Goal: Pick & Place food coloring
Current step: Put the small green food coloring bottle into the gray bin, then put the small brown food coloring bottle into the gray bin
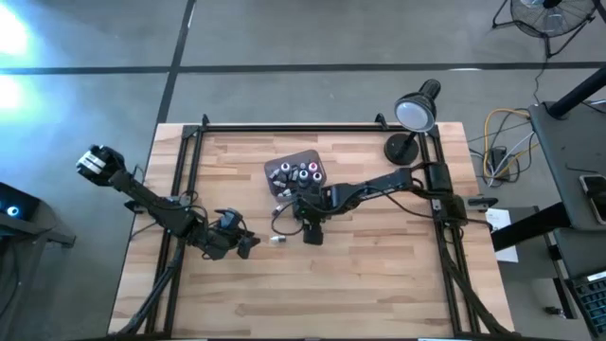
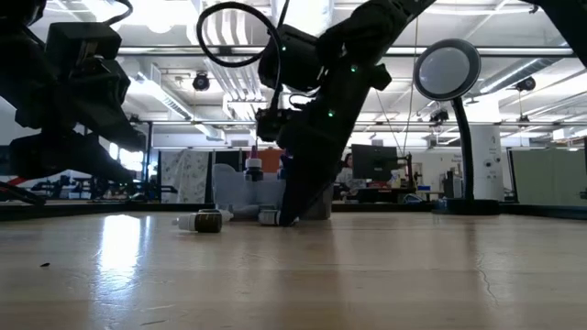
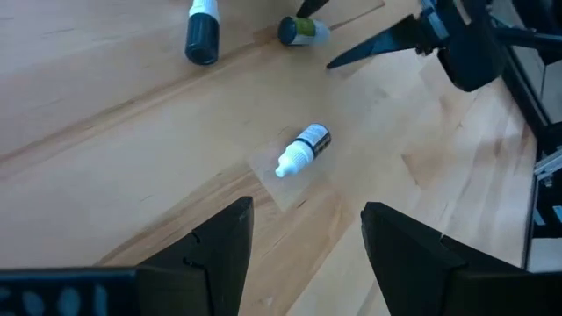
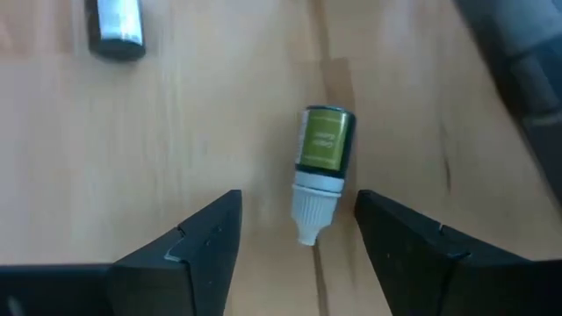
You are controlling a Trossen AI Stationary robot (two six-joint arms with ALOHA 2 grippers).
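Observation:
A small food coloring bottle [image 4: 322,145] with a green label and white cap lies on its side on the wood table. My right gripper [image 4: 299,197] is open and points down at it, one finger on either side and neither touching. A second bottle [image 3: 305,149], white-capped, lies on its side in front of my open left gripper [image 3: 307,209], which hovers at the table's left [image 1: 244,243]. A third, dark bottle [image 3: 200,31] lies farther off. Several more bottles stand in the grey tub [image 1: 284,163] behind my right gripper [image 1: 311,235].
A round magnifier lamp [image 1: 415,114] stands at the table's far right corner. A black frame rail [image 1: 312,126] runs along the far edge and both sides. Bare wood [image 1: 312,294] stretches across the near half of the table.

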